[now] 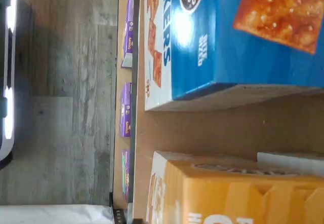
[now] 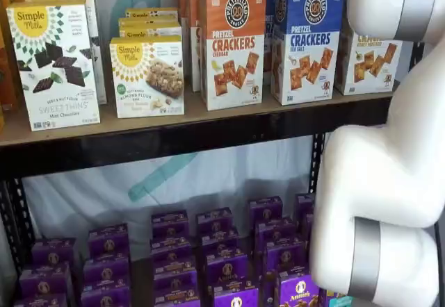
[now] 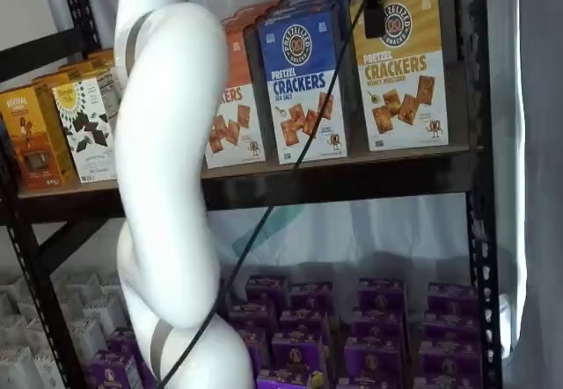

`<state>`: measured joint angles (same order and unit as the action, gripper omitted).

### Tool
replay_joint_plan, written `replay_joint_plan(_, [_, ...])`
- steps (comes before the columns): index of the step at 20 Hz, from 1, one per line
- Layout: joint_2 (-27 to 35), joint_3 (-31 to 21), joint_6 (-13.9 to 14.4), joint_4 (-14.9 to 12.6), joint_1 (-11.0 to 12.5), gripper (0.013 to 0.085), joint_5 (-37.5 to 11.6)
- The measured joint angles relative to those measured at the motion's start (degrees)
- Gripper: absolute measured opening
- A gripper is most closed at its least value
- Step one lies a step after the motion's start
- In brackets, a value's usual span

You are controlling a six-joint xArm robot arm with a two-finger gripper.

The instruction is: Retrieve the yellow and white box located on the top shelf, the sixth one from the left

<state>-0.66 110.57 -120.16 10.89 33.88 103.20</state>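
The yellow and white box [image 3: 401, 68], a tall glossy cardboard carton picturing square crackers, stands upright on the top shelf [image 3: 352, 178], a tan wooden board with a black metal rail. At its 9 o'clock stands one blue-topped carton [image 3: 303, 85], then one orange-topped carton [image 3: 236, 107]. A black end effector [image 3: 374, 6] finger hangs before the box's top; its opening cannot be told.

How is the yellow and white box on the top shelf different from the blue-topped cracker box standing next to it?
The yellow and white box has a yellow upper half; the blue-topped box has a blue one. The yellow box is labelled honey mustard, the blue one sea salt. The yellow box stands at the end of the top shelf beside the black upright; the blue box stands further in, next to an orange-topped carton. Both stand upright, seem the same size, and picture square crackers on white.
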Motion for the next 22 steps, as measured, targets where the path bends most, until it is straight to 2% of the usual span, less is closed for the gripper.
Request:
replay_joint_plan(1, [0.17,0.29,0.02,0.16,0.07,0.0770,0.25])
replay_joint_plan(13, [1.00,1.82,-0.09,-0.05,0.20,0.0770,0.92])
replay_joint_plan(16, [1.03,1.84,-0.11,-0.01,0.24,0.0690,0.97])
replay_joint_plan(22, [0.78,1.58,-0.11,-0.03,0.19,0.0690,0.73])
